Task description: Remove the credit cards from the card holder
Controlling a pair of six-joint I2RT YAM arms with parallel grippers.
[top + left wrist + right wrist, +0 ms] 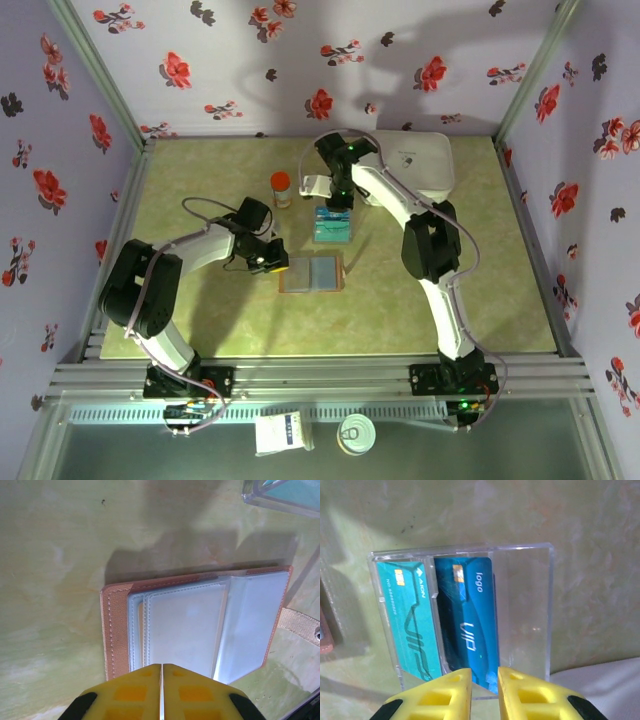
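Observation:
The brown card holder (311, 272) lies open on the green table, its clear grey-blue sleeves (185, 625) facing up inside the leather cover (117, 625). My left gripper (272, 262) sits at its left edge, and in the left wrist view its yellow jaws (162, 672) are shut over the sleeves. Two credit cards lie side by side in a clear tray (530, 605): a teal one (410, 615) and a blue one (470, 620). My right gripper (484, 680) hovers over the blue card's near end, jaws slightly apart and holding nothing.
A white rounded case (420, 160) stands at the back right, behind the clear tray (333, 227). A small orange-capped bottle (281, 188) stands left of the tray. The holder's tab closure (300, 622) sticks out on one side. Flowered walls enclose the table.

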